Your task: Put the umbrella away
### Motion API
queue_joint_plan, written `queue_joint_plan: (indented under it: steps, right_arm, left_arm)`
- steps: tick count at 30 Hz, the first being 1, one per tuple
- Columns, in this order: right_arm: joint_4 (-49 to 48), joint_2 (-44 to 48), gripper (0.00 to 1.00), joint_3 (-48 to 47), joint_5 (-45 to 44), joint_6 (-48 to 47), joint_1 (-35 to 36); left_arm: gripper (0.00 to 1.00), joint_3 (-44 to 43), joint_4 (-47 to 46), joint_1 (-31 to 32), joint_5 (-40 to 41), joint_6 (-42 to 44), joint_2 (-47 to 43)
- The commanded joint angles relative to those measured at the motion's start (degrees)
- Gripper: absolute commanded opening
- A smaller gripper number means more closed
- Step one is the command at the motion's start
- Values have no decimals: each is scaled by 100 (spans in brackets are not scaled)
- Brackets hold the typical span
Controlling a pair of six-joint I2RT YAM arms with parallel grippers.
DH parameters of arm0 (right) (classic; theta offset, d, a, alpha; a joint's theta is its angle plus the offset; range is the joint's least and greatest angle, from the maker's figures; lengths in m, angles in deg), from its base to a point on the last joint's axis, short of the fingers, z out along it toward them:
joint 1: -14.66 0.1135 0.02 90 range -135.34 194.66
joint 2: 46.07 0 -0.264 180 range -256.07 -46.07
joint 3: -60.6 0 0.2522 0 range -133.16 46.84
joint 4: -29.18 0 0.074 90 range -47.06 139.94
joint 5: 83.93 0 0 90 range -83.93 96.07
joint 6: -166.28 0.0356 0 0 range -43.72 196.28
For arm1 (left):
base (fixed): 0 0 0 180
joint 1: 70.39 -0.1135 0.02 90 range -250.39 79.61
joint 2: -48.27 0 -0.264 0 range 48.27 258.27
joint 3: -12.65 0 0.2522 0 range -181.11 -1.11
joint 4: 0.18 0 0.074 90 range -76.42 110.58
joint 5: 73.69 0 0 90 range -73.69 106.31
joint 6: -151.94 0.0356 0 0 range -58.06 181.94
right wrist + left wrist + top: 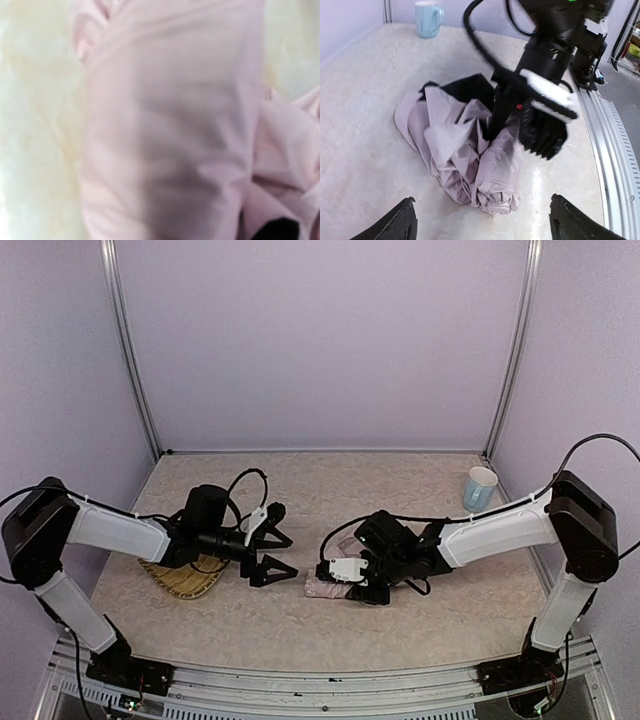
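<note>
The umbrella [465, 155] lies collapsed on the table as a crumpled roll of pale pink fabric, with black lining showing at its far end. In the top view the umbrella [322, 588] sits near the centre under my right gripper [350, 582]. In the left wrist view my right gripper [515, 132] comes down from above, its black fingers [542, 137] on either side of the roll and closed on it. Blurred pink fabric [170, 125] fills the right wrist view and no fingers show there. My left gripper [284, 553] [485, 222] stands open just left of the umbrella, touching nothing.
A woven straw tray [185, 582] lies under my left arm near the table's left side. A pale blue cup [480, 488] [428, 18] stands at the back right. The metal rail [612, 150] of the near table edge runs along the right of the left wrist view.
</note>
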Motion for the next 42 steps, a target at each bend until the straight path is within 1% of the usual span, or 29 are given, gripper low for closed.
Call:
queue_joint_plan:
  steps: [1,3,5,6,8,10,14,15,18,21,23,25,27,29,31,33,37,39,42]
  right_arm:
    - [1804,-663,18,-184,1690,489,-382]
    - [2137,-894,18,-360,2061,573,-549]
    - [2441,-1116,17,-527,2251,618,-679]
    - [2590,-1213,17,-596,2356,619,-728]
    - [2682,-1341,18,-712,2571,604,-806]
    - [2737,-1468,18,-802,2673,576,-880]
    - [2898,-1689,18,-1056,2869,394,-981]
    - [2962,-1752,18,-1124,2917,332,-1006]
    - [3146,-1949,17,-1337,2888,223,-1053]
    - [3273,-2082,17,-1489,2861,156,-1060]
    - [3254,-2089,18,-1526,2868,145,-1072]
    - [3216,-2066,18,-1574,2927,137,-1070]
    - [3080,-1970,20,-1605,3015,153,-1076]
    - [2899,-1857,25,-1591,3057,198,-1108]
    - [2697,-1734,29,-1558,3034,300,-1167]
    - [2504,-1595,38,-1535,3030,404,-1230]
    - [2105,-1153,57,-1477,3013,639,-1276]
    - [1843,-797,64,-1373,2998,776,-1310]
    - [1340,-129,71,-1042,2828,1008,-1416]
  left_arm:
    - [83,518,-1150,202,785,497,-800]
    - [73,631,-754,554,1208,1136,-1088]
    - [62,596,-318,997,1758,1735,-1198]
    - [60,534,-95,1172,1983,1955,-1163]
    - [60,296,269,1489,2470,2293,-973]
    - [64,106,513,1742,2868,2610,-695]
    - [84,-260,659,2060,3468,3199,-126]
    - [87,-356,662,2112,3600,3325,-7]
    - [92,-583,667,2182,3836,3718,361]
    - [93,-743,709,2165,4048,3865,712]
    - [91,-841,804,2142,4222,3868,992]
    - [85,-988,997,2141,4429,3791,1266]
    - [73,-1163,1294,2118,4460,3652,1493]
    - [59,-1226,1530,2102,4403,3476,1617]
    - [51,-1289,1742,2077,4289,3325,1682]
    - [49,-1410,2062,2057,4180,3156,1788]
    - [47,-1906,3081,1989,3963,2744,2169]
    - [44,-2178,3601,1938,3698,2558,2345]
    - [44,-2538,4239,1861,3117,2319,2559]
